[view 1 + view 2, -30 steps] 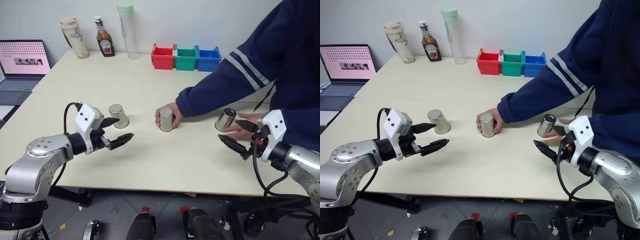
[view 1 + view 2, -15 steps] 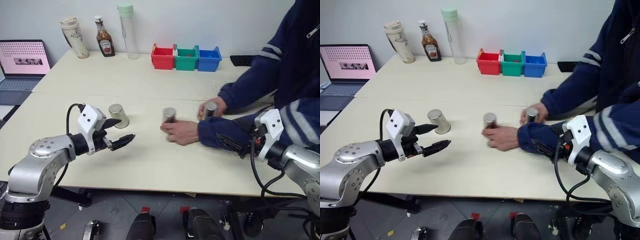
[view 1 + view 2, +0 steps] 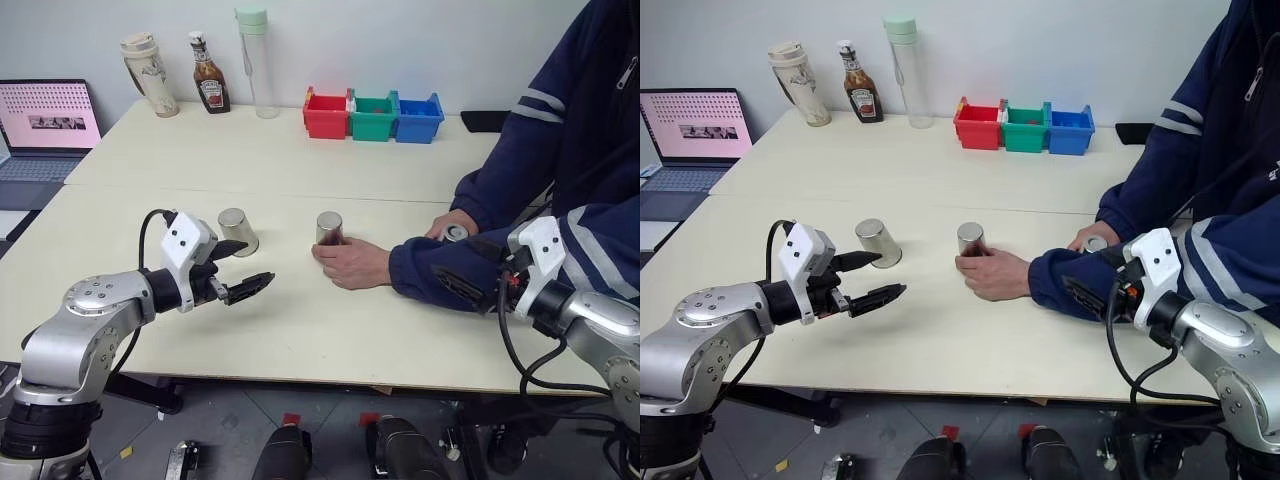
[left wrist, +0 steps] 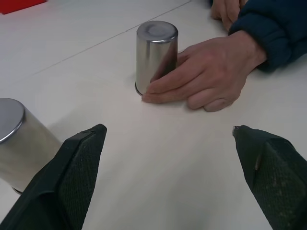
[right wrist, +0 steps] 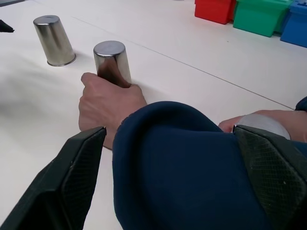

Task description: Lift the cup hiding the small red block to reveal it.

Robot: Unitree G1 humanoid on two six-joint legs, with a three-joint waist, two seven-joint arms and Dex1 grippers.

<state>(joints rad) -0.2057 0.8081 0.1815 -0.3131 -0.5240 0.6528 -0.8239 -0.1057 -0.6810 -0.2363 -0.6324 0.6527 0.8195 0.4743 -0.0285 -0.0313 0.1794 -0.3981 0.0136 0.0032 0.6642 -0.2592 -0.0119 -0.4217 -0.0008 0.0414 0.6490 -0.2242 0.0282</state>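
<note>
Three steel cups stand upside down on the table: the left cup (image 3: 237, 231), the middle cup (image 3: 329, 228) and the right cup (image 3: 455, 233). A person's hand (image 3: 352, 264) rests against the middle cup, and the other hand (image 3: 452, 219) covers the right one. The small red block is hidden. My left gripper (image 3: 258, 262) hovers open and empty just right of the left cup, a little nearer than it. My right gripper (image 3: 458, 265) is open at the person's dark blue sleeve (image 5: 182, 163), near the right cup (image 5: 261, 125). The left wrist view shows the middle cup (image 4: 156, 55) ahead.
Red (image 3: 326, 114), green (image 3: 372, 116) and blue (image 3: 417, 118) bins stand at the back of the table. A ketchup bottle (image 3: 208, 74), a tall clear bottle (image 3: 256, 62) and a tumbler (image 3: 148, 75) are at the back left. A laptop (image 3: 45, 128) sits far left.
The person has slid the middle and right cups about, first toward each other, then apart, now with forearms side by side. Neither gripper nor the left cup has moved.
</note>
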